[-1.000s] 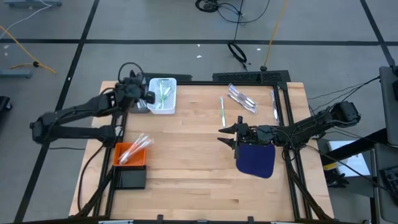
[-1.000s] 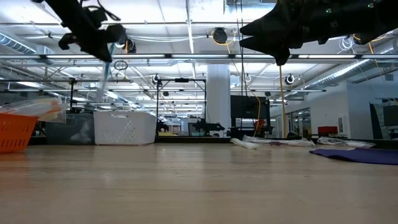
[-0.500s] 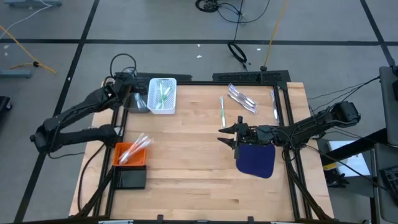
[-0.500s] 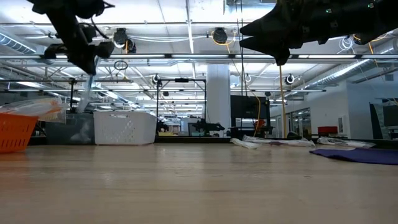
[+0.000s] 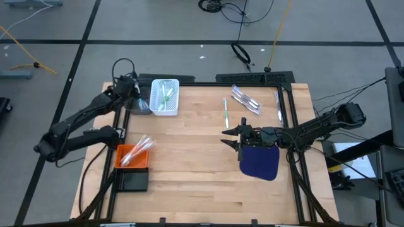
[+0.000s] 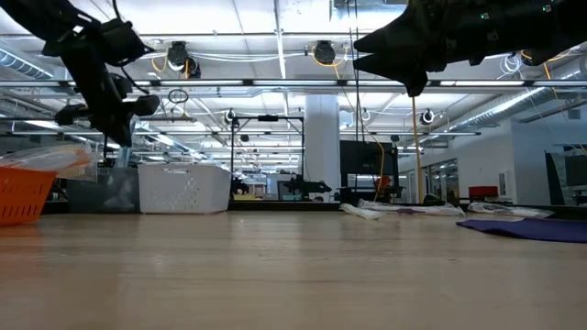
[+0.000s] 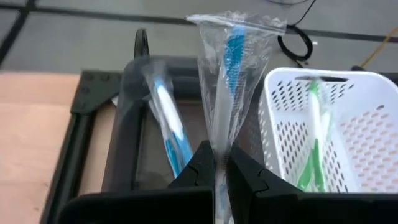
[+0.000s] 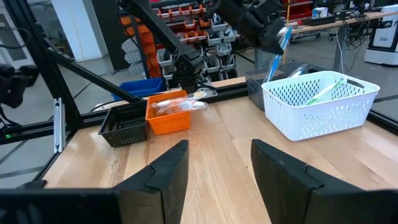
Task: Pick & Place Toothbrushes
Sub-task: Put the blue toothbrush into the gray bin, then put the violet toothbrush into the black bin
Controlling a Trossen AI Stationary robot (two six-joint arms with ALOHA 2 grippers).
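Left gripper (image 7: 217, 177): clamped on wrapped blue toothbrush (image 7: 233, 46), above dark bin (image 7: 127, 149) beside white basket (image 7: 373, 124). Risk: slippery film sliding, brush dropping outside bin. Right gripper (image 5: 232, 137): fingers apart, mid-tabletop near loose toothbrushes (image 5: 245, 99).

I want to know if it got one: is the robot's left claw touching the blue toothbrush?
Touching. The left wrist view shows the left gripper shut on the wrapped blue toothbrush, its fingers pinching the wrapper.
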